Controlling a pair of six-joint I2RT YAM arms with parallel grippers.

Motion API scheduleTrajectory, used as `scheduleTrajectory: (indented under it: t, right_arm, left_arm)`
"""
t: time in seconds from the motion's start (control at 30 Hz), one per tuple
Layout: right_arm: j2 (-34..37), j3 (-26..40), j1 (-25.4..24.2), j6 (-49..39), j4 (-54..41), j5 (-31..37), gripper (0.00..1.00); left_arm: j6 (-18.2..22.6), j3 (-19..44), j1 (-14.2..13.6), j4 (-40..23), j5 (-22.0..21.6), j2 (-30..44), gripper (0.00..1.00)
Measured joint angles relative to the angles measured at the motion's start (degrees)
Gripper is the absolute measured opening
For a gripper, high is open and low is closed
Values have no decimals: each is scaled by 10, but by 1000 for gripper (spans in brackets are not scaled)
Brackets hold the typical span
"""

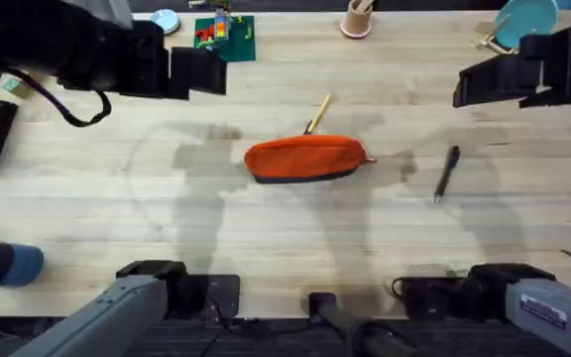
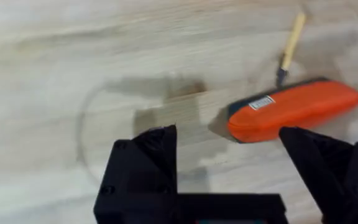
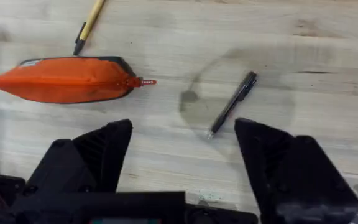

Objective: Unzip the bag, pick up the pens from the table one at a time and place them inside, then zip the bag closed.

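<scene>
Well, the orange pouch (image 1: 305, 159) lies zipped on the surface (image 1: 266, 238), ahead of both hands. The left hand (image 2: 229, 162) and right hand (image 3: 182, 155) hover spread wide, gripping nothing. To unzip well, I'd pin the pouch with the left and pinch the red pull tab (image 3: 143, 81) squarely, drawing it along the zipper.

The bag (image 2: 294, 110) bears a small white label (print unreadable).
</scene>
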Motion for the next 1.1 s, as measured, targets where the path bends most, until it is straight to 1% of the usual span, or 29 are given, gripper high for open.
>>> scheduleTrajectory:
  t: [0.07,0.13,0.23,0.4,0.47,0.57,0.7,0.77,0.83,0.9,0.97,1.1]
  right_arm:
    - [0,0,0,0,0,0,995]
    - [0,0,0,0,0,0,995]
    - [0,0,0,0,0,0,995]
    - [0,0,0,0,0,0,996]
    - [0,0,0,0,0,0,996]
    - [0,0,0,0,0,0,995]
    - [0,0,0,0,0,0,996]
    - [0,0,0,0,0,0,996]
    - [0,0,0,0,0,0,995]
    - [0,0,0,0,0,0,995]
    - [0,0,0,0,0,0,996]
    - [0,0,0,0,0,0,995]
  left_arm:
    - [43,0,7,0,34,0,993]
    - [83,0,24,-2,67,0,993]
    - [143,0,66,-19,125,0,992]
    - [274,0,148,-57,258,0,993]
    - [331,-4,175,-70,309,0,993]
    - [415,-21,202,-88,375,0,995]
    - [524,-70,221,-92,445,0,993]
    - [568,-96,226,-93,471,0,993]
    - [620,-125,229,-93,497,2,993]
    - [676,-152,230,-94,517,9,995]
    - [722,-175,229,-92,529,21,995]
    - [819,-220,230,-92,546,65,997]
